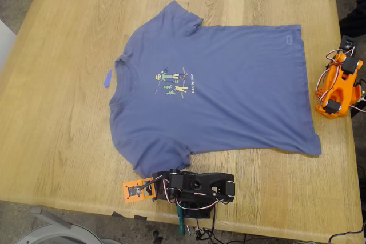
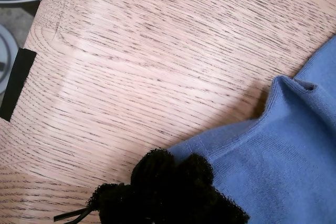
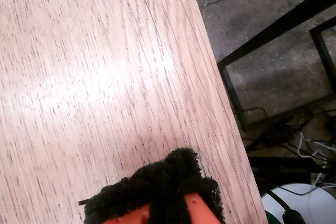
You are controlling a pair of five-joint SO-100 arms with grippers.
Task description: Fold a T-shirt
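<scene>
Slate-blue cotton T-shirt (image 1: 223, 90) flat on oak table (image 1: 68, 84); my first gripper (image 1: 139, 189) at its 7 o'clock sleeve; both jaws' state unreadable.

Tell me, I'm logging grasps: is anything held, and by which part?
My second gripper holds nothing. My first gripper sits at the sleeve hem of the T-shirt; a grip cannot be told.

Lighting: we record bright, even overhead light; pale glare patches on the light oak-grain wooden table (image 3: 100, 77). Shadows: soft, short. Focus: the fuzzy black padding nearest both wrist cameras looks blurred, perhaps from closeness.
</scene>
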